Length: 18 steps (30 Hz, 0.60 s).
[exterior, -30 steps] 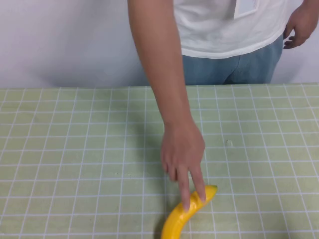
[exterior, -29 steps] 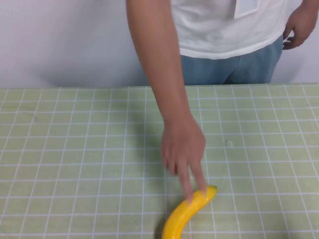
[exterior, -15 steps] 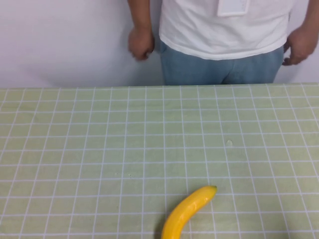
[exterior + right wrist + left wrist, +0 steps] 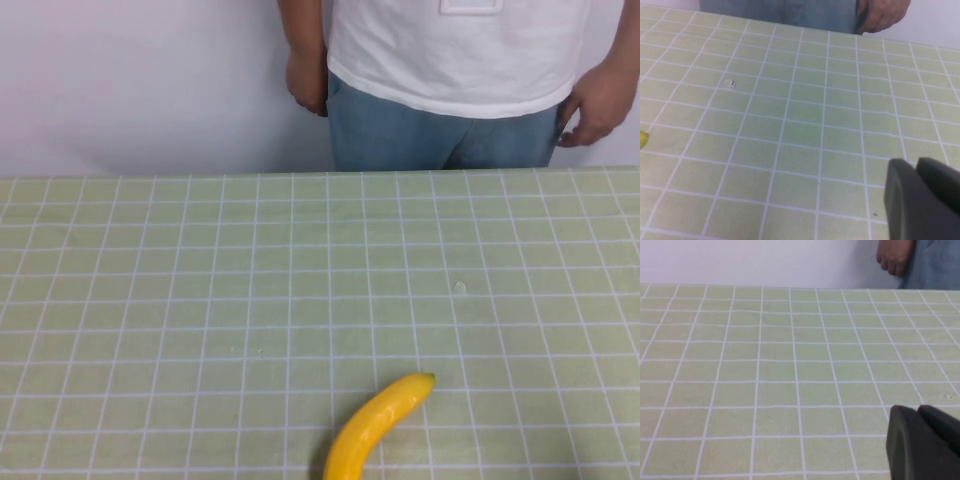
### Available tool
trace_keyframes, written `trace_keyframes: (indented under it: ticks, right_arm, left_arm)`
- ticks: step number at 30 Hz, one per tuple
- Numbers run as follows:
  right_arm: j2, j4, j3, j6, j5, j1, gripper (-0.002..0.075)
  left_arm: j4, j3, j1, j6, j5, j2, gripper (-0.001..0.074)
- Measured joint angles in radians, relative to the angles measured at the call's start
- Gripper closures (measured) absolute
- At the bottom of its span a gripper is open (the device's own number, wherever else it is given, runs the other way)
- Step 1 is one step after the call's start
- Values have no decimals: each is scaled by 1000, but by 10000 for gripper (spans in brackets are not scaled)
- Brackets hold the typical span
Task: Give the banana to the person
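The banana (image 4: 378,425) lies on the green grid mat near the front edge, its greenish tip pointing back right. Its tip also shows at the edge of the right wrist view (image 4: 642,140). The person (image 4: 460,60), in a white T-shirt and blue jeans, stands behind the table's far edge with both hands at their sides. Neither arm shows in the high view. My left gripper (image 4: 916,411) is shut and empty, low over the mat. My right gripper (image 4: 915,163) is shut and empty, low over the mat to the right of the banana.
The green grid mat (image 4: 160,300) covers the whole table up to a white wall. A small white speck (image 4: 459,287) lies on the mat right of centre. The person's hand (image 4: 895,257) hangs by the far edge.
The person's hand, which touched the banana a second ago, has pulled back to their side. The banana lies where it was. Neither gripper shows any movement.
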Motion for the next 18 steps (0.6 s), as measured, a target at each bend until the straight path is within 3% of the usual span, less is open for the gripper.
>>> trace_keyframes:
  ticks: [11, 18]
  right_arm:
    - [0, 2, 0, 0, 0, 0, 733]
    - [0, 0, 0, 0, 0, 0, 733]
  left_arm:
    - [2, 2, 0, 0, -52, 0, 738]
    - [2, 2, 0, 0, -409, 0, 738]
